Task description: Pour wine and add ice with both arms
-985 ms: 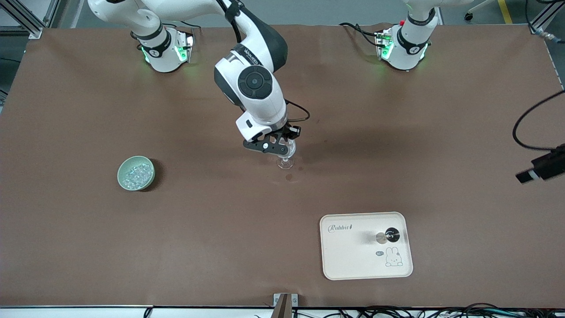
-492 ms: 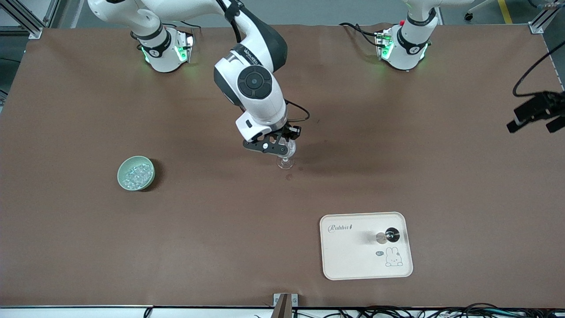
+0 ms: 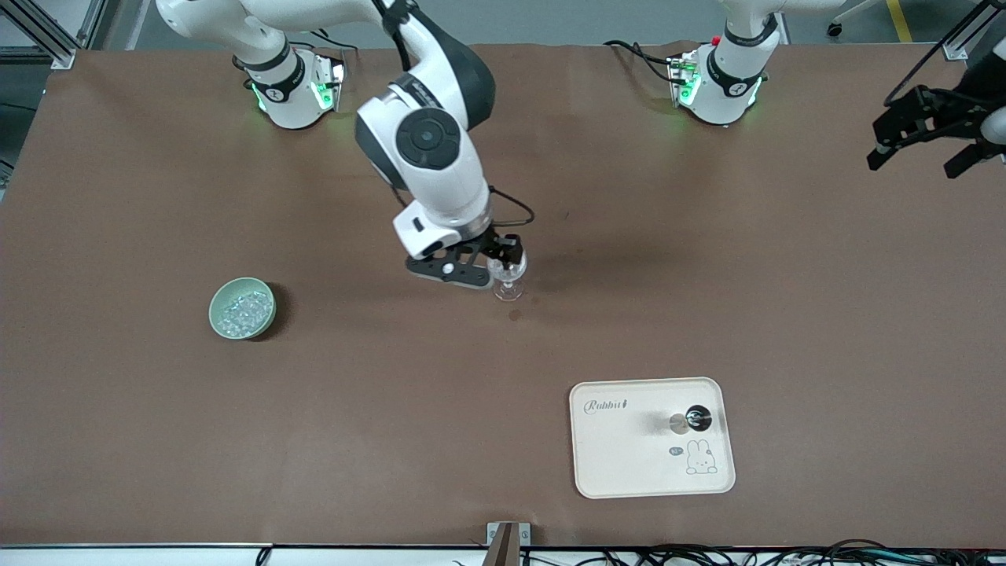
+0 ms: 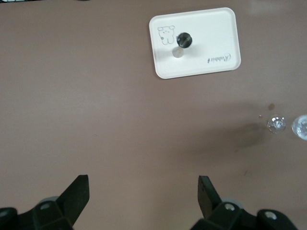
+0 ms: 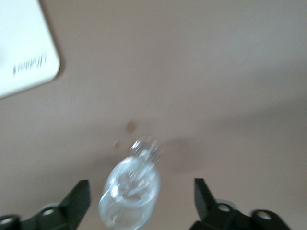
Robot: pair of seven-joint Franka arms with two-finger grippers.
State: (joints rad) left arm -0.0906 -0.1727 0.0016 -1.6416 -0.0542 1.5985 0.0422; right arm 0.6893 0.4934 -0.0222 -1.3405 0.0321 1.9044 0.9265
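Brown table cover (image 3: 786, 314), grey floor (image 3: 550, 20) past edge, alu frame (image 3: 39, 35), cables (image 3: 707, 554).

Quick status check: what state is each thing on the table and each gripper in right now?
Glass: upright, ungripped.
Right gripper: open, above the glass.
Left gripper: open, empty, raised at the table's edge.
Bowl: holds ice.
Tray: carries a small black-topped thing.

The right arm is reaching over the table middle, its right gripper (image 3: 486, 267) pointing down with fingers (image 5: 79, 199) spread wide (gripping nothing). The left gripper (image 3: 919, 141) is hanging raised, fingers apart.
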